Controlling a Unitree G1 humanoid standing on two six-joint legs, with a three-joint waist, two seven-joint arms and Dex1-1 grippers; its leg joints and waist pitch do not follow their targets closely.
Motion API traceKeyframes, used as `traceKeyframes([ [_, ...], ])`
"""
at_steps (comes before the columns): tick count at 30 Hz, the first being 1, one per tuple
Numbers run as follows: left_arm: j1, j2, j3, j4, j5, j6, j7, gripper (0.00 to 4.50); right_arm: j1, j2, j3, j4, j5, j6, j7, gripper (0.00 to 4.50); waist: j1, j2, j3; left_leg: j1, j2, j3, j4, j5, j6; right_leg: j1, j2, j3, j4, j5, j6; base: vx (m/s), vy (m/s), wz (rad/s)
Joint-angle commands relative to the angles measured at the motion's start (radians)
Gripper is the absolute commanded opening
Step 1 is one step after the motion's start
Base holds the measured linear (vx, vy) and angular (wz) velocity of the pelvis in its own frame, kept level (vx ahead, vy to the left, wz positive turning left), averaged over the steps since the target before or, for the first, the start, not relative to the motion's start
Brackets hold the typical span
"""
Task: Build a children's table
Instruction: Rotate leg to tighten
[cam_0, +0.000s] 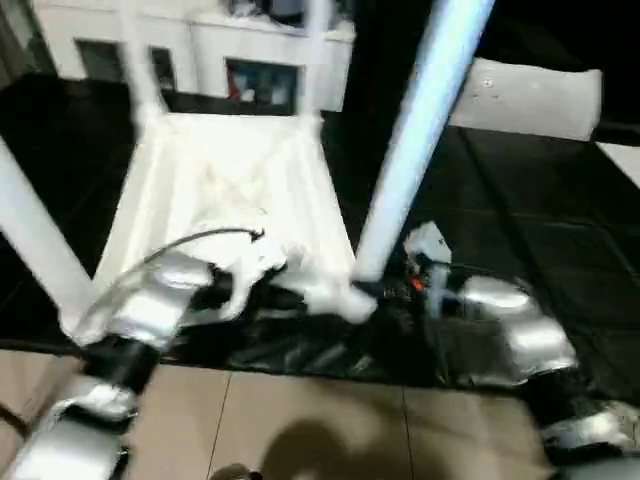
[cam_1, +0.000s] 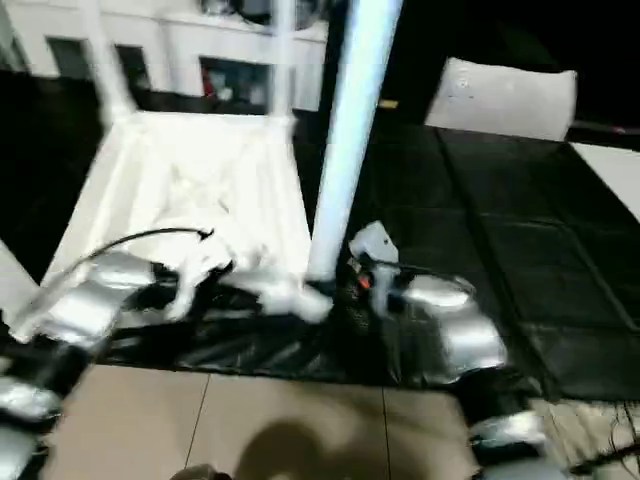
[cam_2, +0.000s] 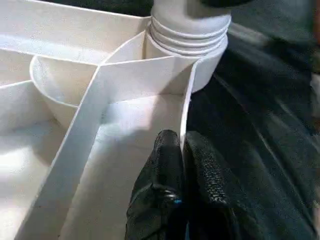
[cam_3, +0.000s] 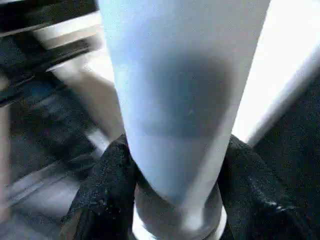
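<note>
Tabletop (cam_0: 235, 185) of white plastic lies upside down on a table with a dark covering (cam_0: 560, 240), its ribbed underside facing up, in front of the robot and somewhat toward its left. Legs stand up from its corners: two at the far corners (cam_0: 140, 70), one at the near left corner (cam_0: 35, 240), and one at the near right corner, the near right leg (cam_0: 415, 130), which leans away to the right as it rises.

Left pincer (cam_2: 182, 150) is closed tight on the thin side wall of the tabletop close to the near right corner, one black finger (cam_2: 162, 160) inside the wall and the other outside, touching it on both faces. Just beyond its tips, the left wrist view shows the round corner socket (cam_2: 192, 65) with the ringed foot of the near right leg seated in it and diagonal ribs running up to it.

Right pincer (cam_3: 175, 200) is clamped around the lower part of the near right leg, a black finger (cam_3: 107, 185) pressed to each side of the round shaft just above the socket.

Farther off on the right, a white pillow-like block (cam_0: 530, 95) rests on the dark covering, well apart from the tabletop. Tan floor tiles (cam_0: 300, 420) lie nearest the robot, under its silver forearms.
</note>
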Motion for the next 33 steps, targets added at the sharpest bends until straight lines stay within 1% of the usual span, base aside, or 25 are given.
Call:
traceKeyframes([
  [1, -0.068, -0.095, 0.087, 0.011, -0.028, 0.029, 0.235, 0.0, 0.016, 0.117, 0.09, 0.011, -0.019, 0.079, -0.068, 1.95, -0.013, 0.0, -0.044, 0.038, 0.089, -0.066, -0.1, -0.494, -0.108, -0.01, -0.09, 0.044, -0.108, -0.541, -0.165, -0.055, 0.017, -0.06],
  [3, -0.072, -0.103, 0.09, 0.013, -0.026, 0.031, 0.246, 0.0, 0.014, 0.128, 0.087, 0.012, -0.022, 0.083, -0.085, 1.95, -0.018, 0.004, -0.041, 0.037, 0.088, -0.07, -0.1, -0.512, -0.106, -0.014, -0.091, 0.04, -0.117, -0.585, -0.139, -0.053, 0.018, -0.07],
  [4, -0.09, -0.147, 0.103, 0.021, -0.026, 0.05, 0.301, 0.0, -0.014, 0.194, 0.069, 0.036, -0.043, 0.118, -0.206, 1.95, -0.024, 0.007, -0.043, 0.037, 0.087, -0.071, -0.104, -0.52, -0.11, -0.014, -0.088, 0.038, -0.117, -0.576, -0.133, 0.0, 0.0, 0.0],
  [6, -0.096, -0.161, 0.108, 0.022, -0.026, 0.058, 0.317, 0.0, -0.024, 0.215, 0.061, 0.044, -0.049, 0.132, -0.247, 1.95, -0.033, 0.009, -0.045, 0.036, 0.087, -0.073, -0.11, -0.529, -0.12, -0.014, -0.083, 0.035, -0.114, -0.533, -0.135, 0.0, 0.0, 0.0],
  [7, -0.104, -0.186, 0.116, 0.024, -0.022, 0.066, 0.356, 0.0, -0.043, 0.249, 0.05, 0.059, -0.056, 0.137, -0.305, 1.95, -0.037, 0.006, -0.045, 0.039, 0.087, -0.069, -0.11, -0.537, -0.119, -0.021, -0.082, 0.038, -0.113, -0.508, -0.142, 0.0, 0.0, 0.0],
  [8, -0.114, -0.207, 0.119, 0.03, -0.013, 0.064, 0.395, 0.0, -0.067, 0.285, 0.032, 0.078, -0.055, 0.138, -0.366, 1.95, -0.039, 0.002, -0.046, 0.04, 0.085, -0.069, -0.109, -0.535, -0.115, -0.021, -0.082, 0.038, -0.115, -0.502, -0.144, 0.0, 0.0, 0.0],
  [9, -0.126, -0.23, 0.122, 0.041, 0.0, 0.06, 0.44, 0.0, -0.093, 0.327, 0.012, 0.094, -0.062, 0.141, -0.44, 1.95, -0.041, 0.003, -0.047, 0.034, 0.084, -0.07, -0.109, -0.513, -0.105, -0.02, -0.086, 0.042, -0.113, -0.485, -0.149, 0.0, 0.0, 0.0],
  [11, -0.128, -0.23, 0.112, 0.044, 0.012, 0.057, 0.44, 0.0, -0.101, 0.339, 0.008, 0.099, -0.073, 0.138, -0.465, 1.95, -0.038, 0.006, -0.056, 0.034, 0.084, -0.065, -0.107, -0.471, -0.094, -0.017, -0.084, 0.043, -0.109, -0.426, -0.154, 0.0, 0.0, 0.0],
  [12, -0.128, -0.23, 0.111, 0.044, 0.014, 0.057, 0.44, 0.0, -0.101, 0.34, 0.007, 0.099, -0.073, 0.138, -0.466, 1.95, -0.035, 0.006, -0.059, 0.027, 0.085, -0.058, -0.109, -0.398, -0.075, -0.015, -0.083, 0.047, -0.101, -0.317, -0.17, 0.0, 0.0, 0.0],
  [13, -0.119, -0.218, 0.1, 0.035, 0.023, 0.058, 0.423, 0.0, -0.094, 0.339, 0.003, 0.088, -0.073, 0.129, -0.456, 1.95, -0.032, 0.005, -0.058, 0.018, 0.085, -0.052, -0.11, -0.34, -0.051, -0.007, -0.08, 0.048, -0.095, -0.238, -0.185, 0.0, 0.0, 0.0],
  [14, -0.119, -0.218, 0.1, 0.035, 0.023, 0.058, 0.423, 0.0, -0.094, 0.339, 0.003, 0.088, -0.073, 0.129, -0.456, 2.29, -0.03, 0.006, -0.057, 0.018, 0.085, -0.049, -0.11, -0.326, -0.041, -0.006, -0.08, 0.048, -0.094, -0.223, -0.191, 0.0, 0.0, 0.0],
  [16, -0.094, -0.179, 0.078, 0.011, 0.041, 0.052, 0.376, 0.0, -0.069, 0.322, -0.019, 0.059, -0.067, 0.106, -0.437, 2.64, -0.025, 0.004, -0.056, 0.02, 0.085, -0.045, -0.104, -0.328, -0.025, -0.008, -0.085, 0.05, -0.098, -0.254, -0.192, 0.0, 0.0, 0.0],
  [18, -0.077, -0.159, 0.072, -0.001, 0.045, 0.054, 0.35, 0.0, -0.053, 0.305, -0.03, 0.041, -0.067, 0.1, -0.429, 2.82, -0.026, 0.004, -0.056, 0.012, 0.085, -0.048, -0.106, -0.319, -0.018, -0.003, -0.086, 0.05, -0.099, -0.277, -0.183, 0.0, 0.0, 0.0],
  [19, -0.06, -0.133, 0.066, -0.008, 0.047, 0.052, 0.32, 0.0, -0.032, 0.276, -0.035, 0.017, -0.068, 0.096, -0.412, 2.82, -0.026, 0.004, -0.057, 0.012, 0.086, -0.049, -0.107, -0.315, -0.019, -0.002, -0.085, 0.048, -0.098, -0.281, -0.176, 0.0, 0.0, 0.0],
  [20, -0.06, -0.133, 0.066, -0.008, 0.047, 0.052, 0.32, 0.0, -0.032, 0.276, -0.035, 0.017, -0.068, 0.096, -0.412, 2.98, -0.027, 0.002, -0.057, 0.01, 0.087, -0.049, -0.108, -0.313, -0.016, 0.001, -0.084, 0.047, -0.098, -0.276, -0.175, 0.0, 0.0, 0.0],
  [21, -0.046, -0.107, 0.055, -0.013, 0.052, 0.043, 0.287, 0.0, -0.013, 0.246, -0.038, -0.009, -0.066, 0.094, -0.392, 3.08, -0.032, 0.002, -0.059, 0.003, 0.088, -0.051, -0.11, -0.293, -0.014, 0.006, -0.084, 0.046, -0.094, -0.252, -0.179, 0.0, 0.0, 0.0],
  [22, -0.039, -0.093, 0.048, -0.015, 0.055, 0.039, 0.27, 0.0, -0.002, 0.229, -0.038, -0.026, -0.061, 0.089, -0.373, 3.12, -0.035, 0.005, -0.06, 0.004, 0.089, -0.051, -0.11, -0.277, -0.01, 0.007, -0.081, 0.044, -0.09, -0.215, -0.186, 0.0, 0.0, 0.0],
  [23, -0.031, -0.078, 0.041, -0.018, 0.057, 0.033, 0.247, 0.0, 0.01, 0.213, -0.044, -0.046, -0.048, 0.09, -0.354, 3.17, -0.036, 0.002, -0.06, 0.01, 0.091, -0.047, -0.107, -0.27, -0.004, 0.003, -0.079, 0.044, -0.091, -0.189, -0.2, 0.0, 0.0, 0.0],
  [24, -0.024, -0.065, 0.035, -0.021, 0.058, 0.023, 0.223, 0.0, 0.019, 0.2, -0.053, -0.064, -0.033, 0.098, -0.337, 3.29, -0.036, -0.001, -0.061, 0.011, 0.09, -0.042, -0.103, -0.261, 0.001, 0.003, -0.079, 0.046, -0.089, -0.172, -0.209, 0.0, 0.0, 0.0],
  [25, -0.016, -0.048, 0.034, -0.023, 0.054, 0.026, 0.198, 0.0, 0.032, 0.176, -0.058, -0.093, -0.013, 0.104, -0.296, 3.43, -0.032, -0.002, -0.063, 0.007, 0.087, -0.041, -0.1, -0.224, 0.023, 0.011, -0.082, 0.047, -0.085, -0.133, -0.221, 0.0, 0.0, 0.0],
  [26, -0.008, -0.023, 0.028, -0.024, 0.052, 0.011, 0.162, 0.0, 0.052, 0.137, -0.052, -0.132, 0.001, 0.112, -0.241, 3.43, -0.03, -0.002, -0.064, 0.007, 0.088, -0.04, -0.099, -0.203, 0.034, 0.011, -0.081, 0.047, -0.083, -0.113, -0.225, 0.0, 0.0, 0.0],
  [28, -0.002, 0.002, 0.019, -0.022, 0.048, -0.009, 0.124, 0.0, 0.074, 0.096, -0.045, -0.17, 0.005, 0.116, -0.183, 3.65, -0.027, -0.005, -0.066, 0.006, 0.088, -0.035, -0.093, -0.131, 0.067, 0.014, -0.078, 0.045, -0.072, -0.027, -0.245, 0.0, 0.0, 0.0],
  [29, -0.001, 0.006, 0.017, -0.022, 0.047, -0.015, 0.116, 0.0, 0.078, 0.09, -0.045, -0.176, 0.006, 0.116, -0.172, 3.75, -0.024, -0.005, -0.067, 0.006, 0.087, -0.035, -0.091, -0.113, 0.077, 0.015, -0.078, 0.044, -0.069, -0.005, -0.251, 0.0, 0.0, 0.0],
  [30, 0.002, 0.019, 0.012, -0.021, 0.044, -0.035, 0.093, 0.0, 0.089, 0.072, -0.045, -0.192, 0.011, 0.115, -0.139, 3.87, -0.023, -0.005, -0.067, 0.005, 0.087, -0.033, -0.088, -0.096, 0.092, 0.015, -0.078, 0.044, -0.068, 0.014, -0.261, 0.0, 0.0, 0.0],
  [33, 0.014, 0.068, -0.012, -0.023, 0.031, -0.114, -0.02, 0.0, 0.116, 0.0, -0.052, -0.239, 0.042, 0.108, -0.036, 4.08, -0.018, -0.007, -0.066, 0.007, 0.09, -0.031, -0.087, -0.101, 0.1, 0.012, -0.077, 0.042, -0.068, 0.005, -0.274, 0.0, 0.0, 0.0],
])
